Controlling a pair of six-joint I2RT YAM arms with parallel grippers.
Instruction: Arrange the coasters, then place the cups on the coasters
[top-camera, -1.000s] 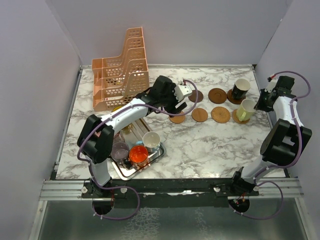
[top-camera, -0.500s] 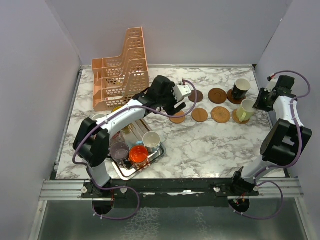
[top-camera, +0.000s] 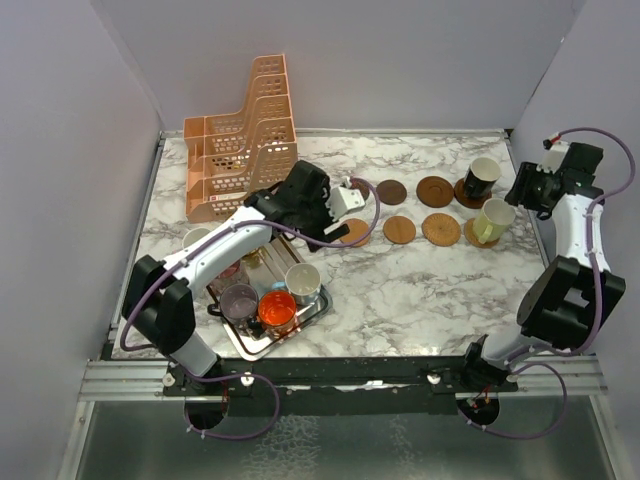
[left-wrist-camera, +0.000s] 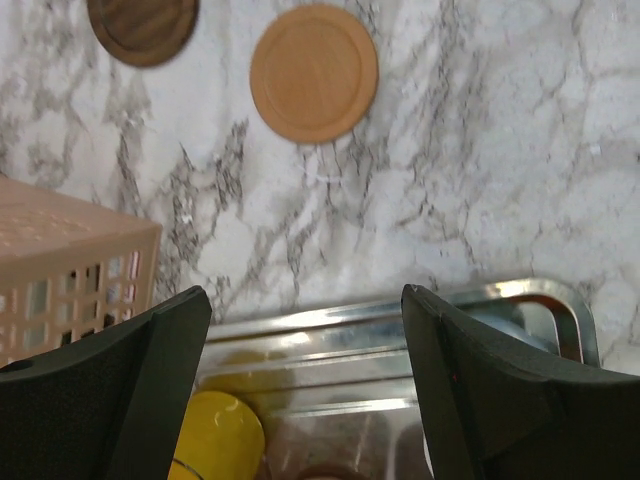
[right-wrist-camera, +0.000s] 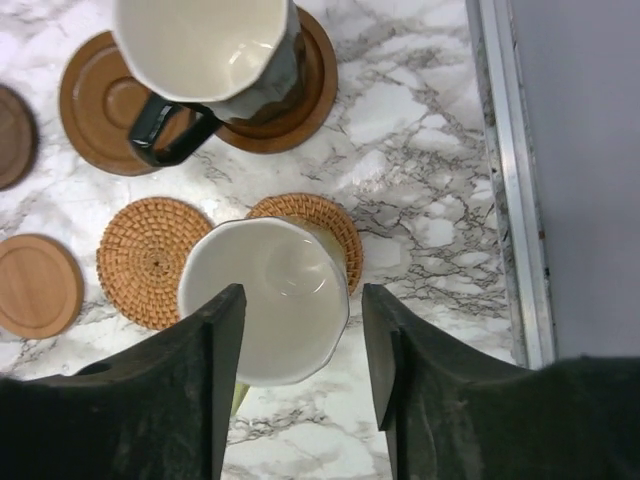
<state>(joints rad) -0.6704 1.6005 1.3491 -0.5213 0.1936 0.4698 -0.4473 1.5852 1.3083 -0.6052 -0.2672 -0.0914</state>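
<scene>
Eight coasters (top-camera: 399, 230) are laid out in two rows of four toward the far right of the table. Only the two nearest the right edge are filled. A black cup (top-camera: 482, 177) with a white inside sits on the far one, and a cream cup (top-camera: 493, 220) sits on a woven coaster (right-wrist-camera: 310, 218) in the near row. The other six are bare.

The right gripper (right-wrist-camera: 303, 310) hangs just above the cream cup, jaws apart with nothing pinched, so I'd call that cup delivered.

What the next move turns on, imo, is that every remaining cup is over on the left side, in or beside the silver tray (left-wrist-camera: 350, 310). The left gripper (left-wrist-camera: 303, 300) hovers over the tray's far edge, fingers spread wide and empty. The yellow cup (left-wrist-camera: 215, 435) stands upright just back from that claw toward the arm's base, more under one finger than centred. So the left arm is far closer, and the right one is well apart.

I can find eight cups: the two placed ones, the yellow one, a white cup (top-camera: 302, 280), an orange cup (top-camera: 277, 308), a grey-purple cup (top-camera: 240, 298) and a reddish cup on the tray, plus a second white cup (top-camera: 197, 237) on the table by the tray's far-left side. The arm hides part of the tray, so there may be more.
</scene>
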